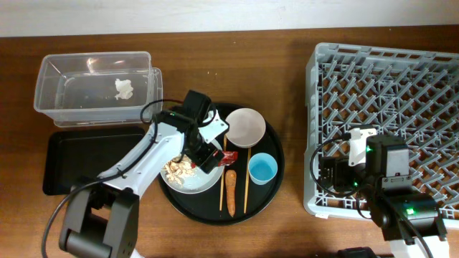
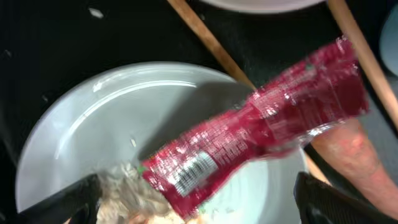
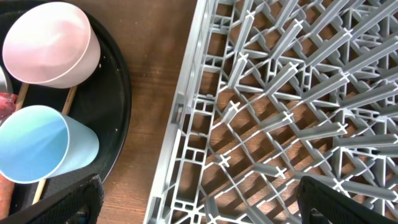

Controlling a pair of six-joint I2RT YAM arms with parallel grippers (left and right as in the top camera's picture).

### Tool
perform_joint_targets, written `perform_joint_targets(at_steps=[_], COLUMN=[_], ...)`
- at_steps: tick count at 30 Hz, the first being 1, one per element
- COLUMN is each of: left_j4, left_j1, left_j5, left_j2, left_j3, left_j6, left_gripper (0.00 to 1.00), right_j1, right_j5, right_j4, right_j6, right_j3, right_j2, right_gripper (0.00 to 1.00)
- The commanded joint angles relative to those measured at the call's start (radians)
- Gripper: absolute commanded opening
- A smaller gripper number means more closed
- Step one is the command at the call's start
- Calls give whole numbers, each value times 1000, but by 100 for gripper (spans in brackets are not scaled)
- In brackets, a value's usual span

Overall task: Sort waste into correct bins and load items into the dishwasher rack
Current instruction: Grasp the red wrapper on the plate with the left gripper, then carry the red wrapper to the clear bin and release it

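The red snack wrapper [image 2: 261, 130] lies across the pale plate [image 2: 124, 106], its lower end over the beige food scraps [image 2: 121, 186]. My left gripper [image 2: 199, 208] is open just above the plate, one finger on each side of the wrapper's lower end. Overhead, the left gripper [image 1: 208, 152] is over the plate [image 1: 197, 183] beside the wrapper [image 1: 229, 156]. The carrot piece [image 1: 231, 192], white bowl [image 1: 245, 127] and blue cup [image 1: 262, 169] sit on the round tray. A tissue [image 1: 124, 89] lies in the clear tub [image 1: 50, 79]. My right gripper [image 3: 199, 199] is open over the dishwasher rack [image 3: 292, 93] at its left edge.
The round black tray [image 1: 276, 186] holds the dishes and two chopsticks [image 1: 245, 183]. The shallow black tray [image 1: 86, 161] lies in front of the tub. The rack [image 1: 401, 79] fills the right side. The bowl [image 3: 50, 43] and cup [image 3: 37, 143] show in the right wrist view.
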Motion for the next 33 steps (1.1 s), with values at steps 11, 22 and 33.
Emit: perform_joint_targets(at_steps=[11,22,33], left_j4=[116,112,414], left_j1=[-10,-70,248], left_j5=[73,18,-82], left_j2=[81,76,-224], left_j3=[-64,-42,53], left_j6=[129,124,0], left_gripper=[96,0,0], right_j1=[5,5,5], right_j5=[-6,-6,-6], right_j4=[1,1,1], right_j6=[3,3,3], right_j3=[21,21,21], right_j2=[-2,-2,-2], right_gripper=[98,98,98])
